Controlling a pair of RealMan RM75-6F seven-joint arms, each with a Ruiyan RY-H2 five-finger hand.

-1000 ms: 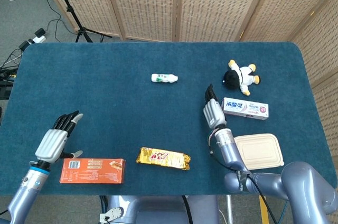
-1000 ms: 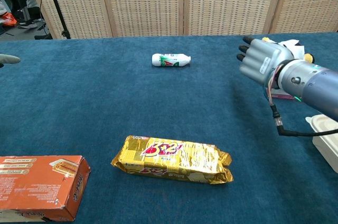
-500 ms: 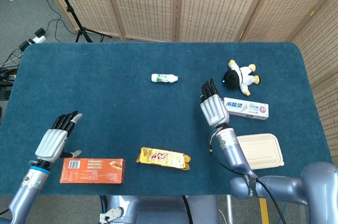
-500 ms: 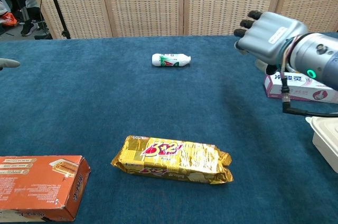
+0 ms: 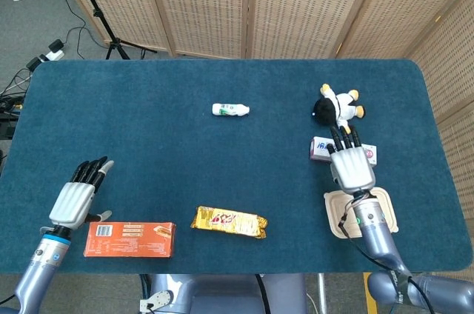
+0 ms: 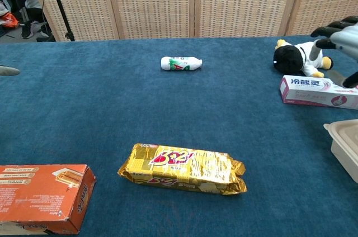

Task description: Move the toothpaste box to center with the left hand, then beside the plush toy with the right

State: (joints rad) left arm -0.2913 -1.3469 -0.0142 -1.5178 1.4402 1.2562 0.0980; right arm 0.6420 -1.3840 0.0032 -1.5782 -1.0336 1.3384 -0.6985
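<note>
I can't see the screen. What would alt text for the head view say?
From above, the robot's right hand, fingers spread, hovers over a toothpaste box lying beside a plush toy on a blue table. Its left hand rests open near an orange box.

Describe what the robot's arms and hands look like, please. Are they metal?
I cannot tell the material. Both the left hand and the right hand have silver-grey ribbed backs and black fingers. Each sits on a rounded, glossy blue-grey forearm; the left has a teal ring at the wrist, and a thin black cable runs beside the right wrist. The chest view shows only the dark fingers and part of the back of the right hand.
</note>
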